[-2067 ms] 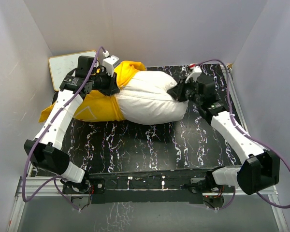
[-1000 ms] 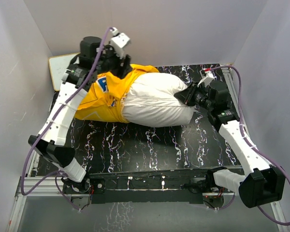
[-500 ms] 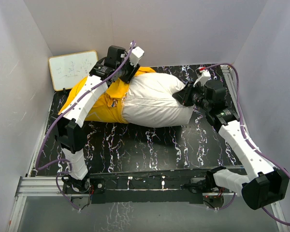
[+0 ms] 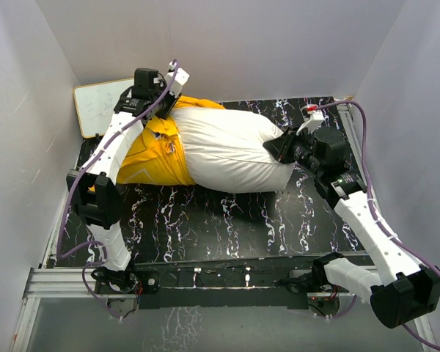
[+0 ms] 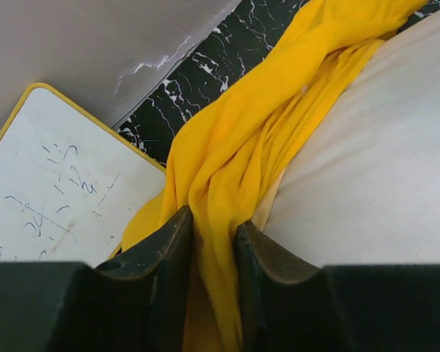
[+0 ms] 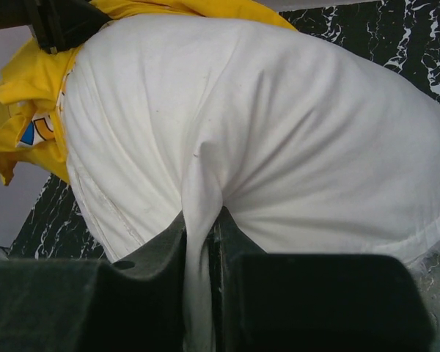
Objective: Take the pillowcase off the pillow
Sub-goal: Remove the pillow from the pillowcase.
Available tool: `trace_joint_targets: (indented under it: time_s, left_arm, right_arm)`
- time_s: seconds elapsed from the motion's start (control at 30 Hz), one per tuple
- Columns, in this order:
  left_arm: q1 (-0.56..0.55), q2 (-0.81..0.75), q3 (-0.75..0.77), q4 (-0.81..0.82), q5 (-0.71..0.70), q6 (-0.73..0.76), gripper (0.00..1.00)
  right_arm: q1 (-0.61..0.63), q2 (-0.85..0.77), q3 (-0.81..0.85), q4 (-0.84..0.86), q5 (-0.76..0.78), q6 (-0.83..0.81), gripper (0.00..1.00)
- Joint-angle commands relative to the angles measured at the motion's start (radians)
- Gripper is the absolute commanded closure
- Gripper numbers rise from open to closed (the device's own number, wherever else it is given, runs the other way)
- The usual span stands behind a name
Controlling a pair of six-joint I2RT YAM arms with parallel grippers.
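The white pillow [image 4: 227, 150] lies across the back of the black marbled table, its right two thirds bare. The yellow pillowcase [image 4: 150, 152] is bunched over its left end. My left gripper [image 4: 166, 101] is at the pillow's back left and is shut on a twisted fold of the pillowcase [image 5: 227, 169], beside the pillow [image 5: 374, 169]. My right gripper [image 4: 281, 149] is at the pillow's right end, shut on a pinch of the pillow's white cloth [image 6: 202, 220]. The pillowcase [image 6: 29, 110] shows at the far end in the right wrist view.
A white-faced board with a yellow rim [image 4: 101, 105] leans in the back left corner, close behind my left arm; it also shows in the left wrist view [image 5: 51, 191]. Grey walls close in the table at the back and on both sides.
My left gripper has moved further back, to the pillow's back edge with the yellow cloth, and the case sits further left. My right gripper has kept its hold at the right end.
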Motion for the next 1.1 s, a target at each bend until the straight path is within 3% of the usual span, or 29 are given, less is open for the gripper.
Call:
trace_joint_targets:
  time_s: [0.0,0.17,0.37,0.47,0.57,0.67,0.87,1.07]
  left_arm:
    - [0.076,-0.051,0.044,-0.106,0.023,-0.005,0.67]
    - [-0.045,0.011,0.245,-0.221,0.202,-0.191,0.34]
    - [-0.11,0.121,0.4,-0.215,0.18,-0.215,0.23]
    - [-0.088,0.146,0.542,-0.297,0.214,-0.227,0.04]
    - [-0.013,0.1,0.625,-0.387,0.335,-0.228,0.03]
    - [0.077,-0.022,0.518,-0.474,0.429,-0.095,0.03]
    - [0.21,-0.31,0.039,-0.519,0.431,0.176,0.03]
    - [0.263,-0.374,0.007,-0.705,0.536,0.226,0.03]
  right_arm:
    - [-0.026,-0.021,0.003,0.081,-0.053,0.001,0.92]
    - [-0.036,-0.002,0.07,0.097,-0.111,0.047,0.92]
    - [-0.097,0.084,0.275,0.002,-0.11,0.181,0.92]
    - [-0.203,0.178,0.397,-0.097,-0.137,0.27,0.92]
    - [-0.253,0.276,0.522,-0.212,-0.093,0.299,0.92]
    - [-0.271,0.375,0.64,-0.306,0.016,0.28,0.92]
    - [-0.296,0.516,0.692,-0.347,0.067,0.241,0.92]
    - [-0.305,0.553,0.69,-0.352,0.158,0.226,0.92]
